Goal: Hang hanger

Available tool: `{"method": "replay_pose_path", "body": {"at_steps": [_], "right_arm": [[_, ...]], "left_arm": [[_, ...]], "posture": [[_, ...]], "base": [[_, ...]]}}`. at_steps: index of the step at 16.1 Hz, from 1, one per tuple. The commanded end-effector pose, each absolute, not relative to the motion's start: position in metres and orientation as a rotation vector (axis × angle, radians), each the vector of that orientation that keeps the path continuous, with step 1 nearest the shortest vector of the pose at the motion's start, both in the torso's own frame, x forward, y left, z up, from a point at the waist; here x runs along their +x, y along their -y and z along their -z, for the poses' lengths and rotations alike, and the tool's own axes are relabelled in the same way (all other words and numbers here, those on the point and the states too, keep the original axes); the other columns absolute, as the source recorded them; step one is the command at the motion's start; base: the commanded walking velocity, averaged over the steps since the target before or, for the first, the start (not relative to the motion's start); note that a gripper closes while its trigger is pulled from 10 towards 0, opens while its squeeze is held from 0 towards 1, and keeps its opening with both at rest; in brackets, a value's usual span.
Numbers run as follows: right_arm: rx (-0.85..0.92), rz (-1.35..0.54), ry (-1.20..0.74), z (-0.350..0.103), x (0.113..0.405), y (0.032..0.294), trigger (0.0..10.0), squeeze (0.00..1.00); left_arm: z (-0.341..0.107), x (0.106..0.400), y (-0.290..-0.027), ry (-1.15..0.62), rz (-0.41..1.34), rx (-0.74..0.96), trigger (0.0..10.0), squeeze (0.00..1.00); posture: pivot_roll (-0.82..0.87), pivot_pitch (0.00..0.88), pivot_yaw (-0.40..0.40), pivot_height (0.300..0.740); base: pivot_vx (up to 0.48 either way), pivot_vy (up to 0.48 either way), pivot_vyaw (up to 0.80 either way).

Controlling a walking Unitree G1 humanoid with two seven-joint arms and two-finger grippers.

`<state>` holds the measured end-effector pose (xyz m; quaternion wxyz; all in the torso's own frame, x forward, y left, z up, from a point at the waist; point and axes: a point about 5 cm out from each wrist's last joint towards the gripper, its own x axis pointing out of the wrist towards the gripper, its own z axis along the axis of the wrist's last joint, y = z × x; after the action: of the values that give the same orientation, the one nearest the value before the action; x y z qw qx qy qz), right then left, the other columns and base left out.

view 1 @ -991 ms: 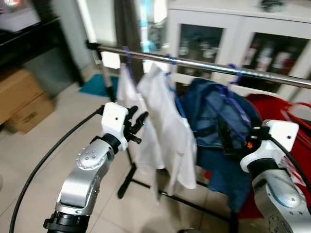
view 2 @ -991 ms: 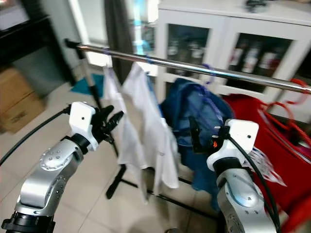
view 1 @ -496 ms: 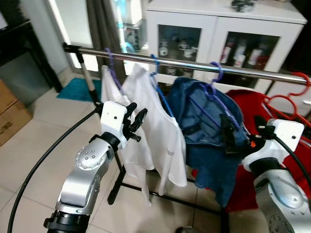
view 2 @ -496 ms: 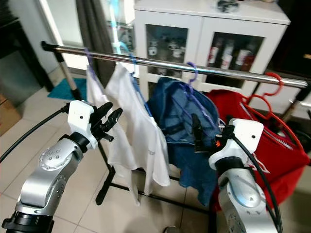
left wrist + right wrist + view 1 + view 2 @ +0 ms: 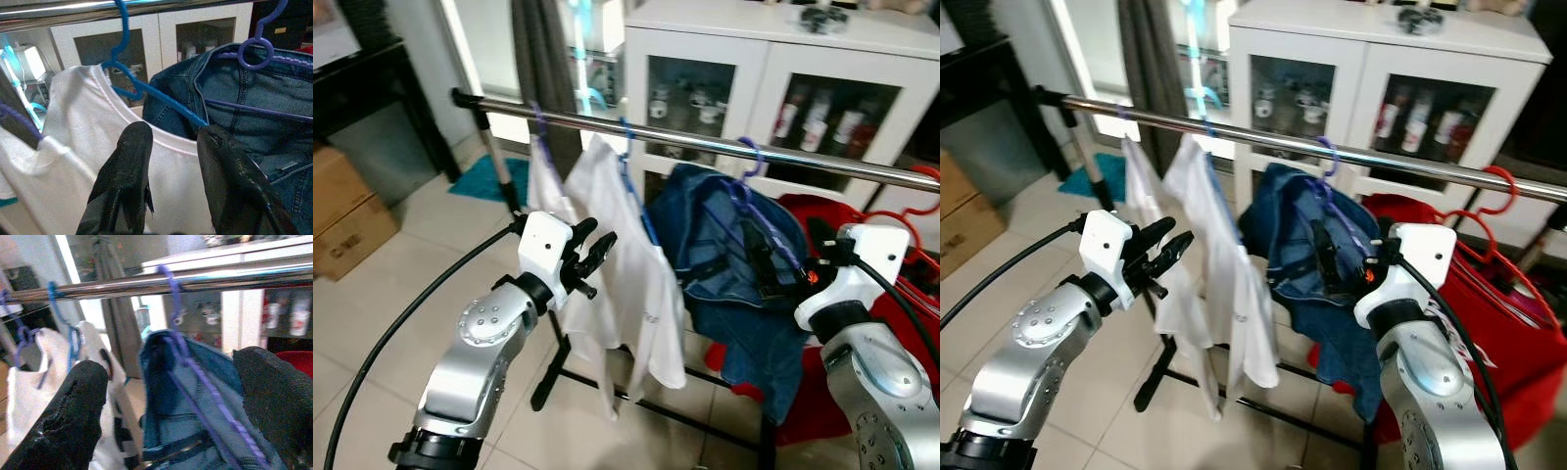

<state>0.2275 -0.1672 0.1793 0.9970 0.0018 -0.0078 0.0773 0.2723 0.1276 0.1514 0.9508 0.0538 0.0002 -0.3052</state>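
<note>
- Hanger [image 5: 744, 186] with the denim jacket [image 5: 734, 255] already sits hooked on the rail [image 5: 705, 145].
- Both claws spread, holding nothing: left gripper [image 5: 590, 257] by the shirt [image 5: 626, 245], right gripper [image 5: 171, 411] facing the jacket.
- Risk: a finger snagging cloth could drag the hook off.

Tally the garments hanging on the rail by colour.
White garments: 2
Blue denim jacket: 1
Red garment: 1
Total: 4

Bright window backlight (glare on rail [image 5: 705, 145]); right wrist view blurred.
</note>
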Motion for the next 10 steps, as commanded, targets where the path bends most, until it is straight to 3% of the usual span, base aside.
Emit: {"method": "replay_pose_path", "body": {"at_steps": [1, 6, 10], "right_arm": [[-0.022, -0.201, 0.005, -0.18, 0.23, 0.165, 10.0, 0.0], [-0.064, -0.236, -0.103, -0.178, 0.245, 0.163, 10.0, 0.0], [-0.083, -0.288, -0.121, -0.182, 0.256, 0.159, 10.0, 0.0]], "left_arm": [[-0.151, 0.266, -0.128, -0.038, 0.707, 0.125, 10.0, 0.0], [-0.145, 0.26, -0.142, -0.151, 0.948, 0.2, 10.0, 0.0], [-0.151, 0.257, -0.143, -0.147, 1.024, 0.181, 10.0, 0.0]], "posture": [[-0.09, 0.009, 0.041, 0.74], [-0.07, 0.018, 0.056, 0.74], [-0.07, 0.033, 0.068, 0.74]], "base": [[0.0, 0.0, 0.0], [0.0, 0.0, 0.0], [0.0, 0.0, 0.0]]}}
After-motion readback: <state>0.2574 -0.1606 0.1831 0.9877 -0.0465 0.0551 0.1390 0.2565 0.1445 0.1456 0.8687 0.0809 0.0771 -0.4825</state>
